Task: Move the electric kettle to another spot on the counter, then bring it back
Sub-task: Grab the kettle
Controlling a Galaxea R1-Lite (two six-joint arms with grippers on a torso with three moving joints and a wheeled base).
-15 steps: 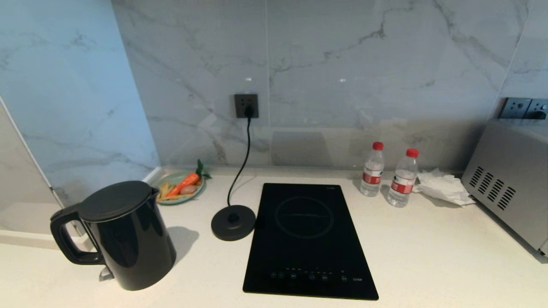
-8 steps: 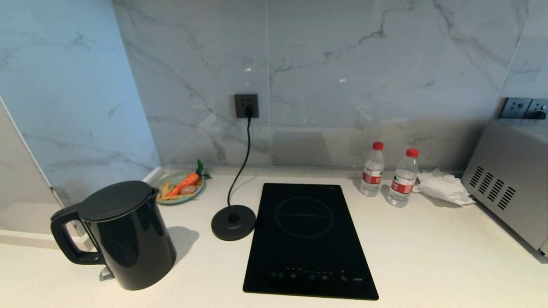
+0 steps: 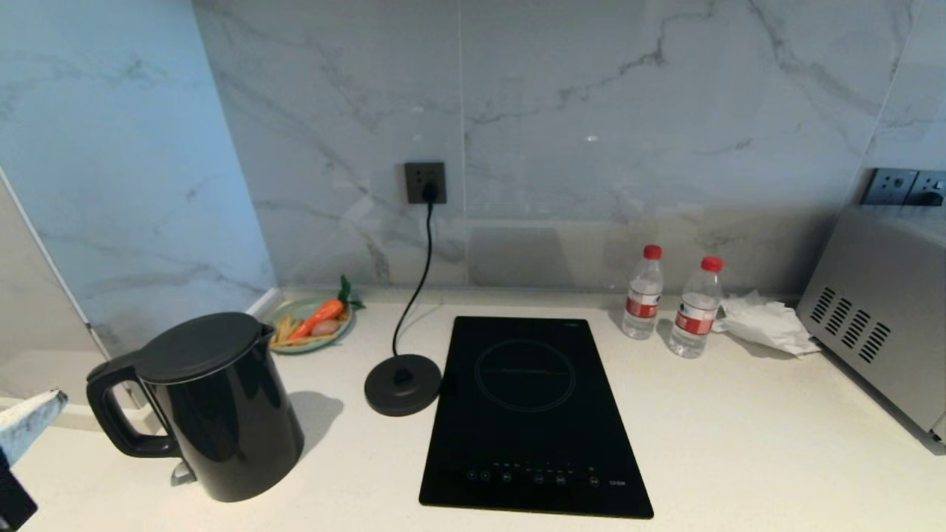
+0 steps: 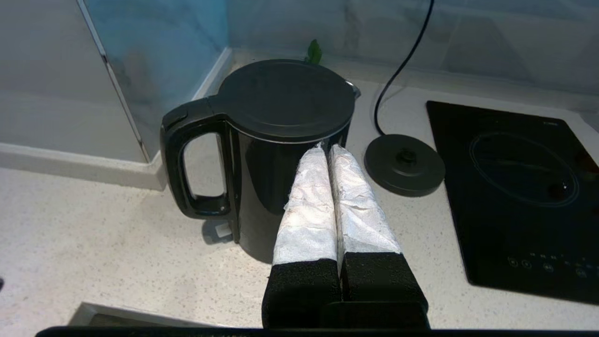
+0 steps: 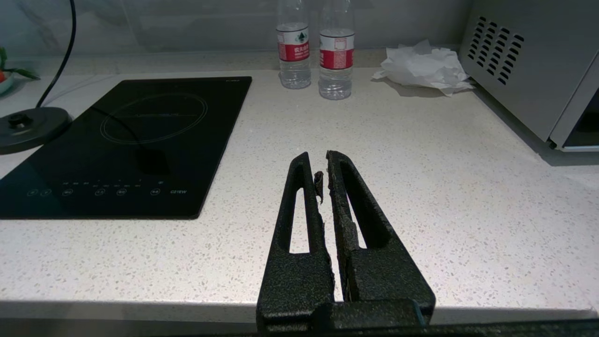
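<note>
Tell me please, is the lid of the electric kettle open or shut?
Shut. The flat black lid lies level on the electric kettle, which stands upright on the counter, and no gap shows around the lid's rim.

Your left gripper (image 4: pixel 327 149) has two long tapering fingers (image 4: pixel 306 206) wrapped in crinkled white tape, set in rough black foam-like blocks at the root. In the head view only a white-wrapped tip (image 3: pixel 26 428) and a black edge show. Your right gripper (image 5: pixel 319 164) is all black, coarse-textured, each finger (image 5: pixel 292 210) with a long slot through it and ragged, frayed padding along the inner faces.
</note>
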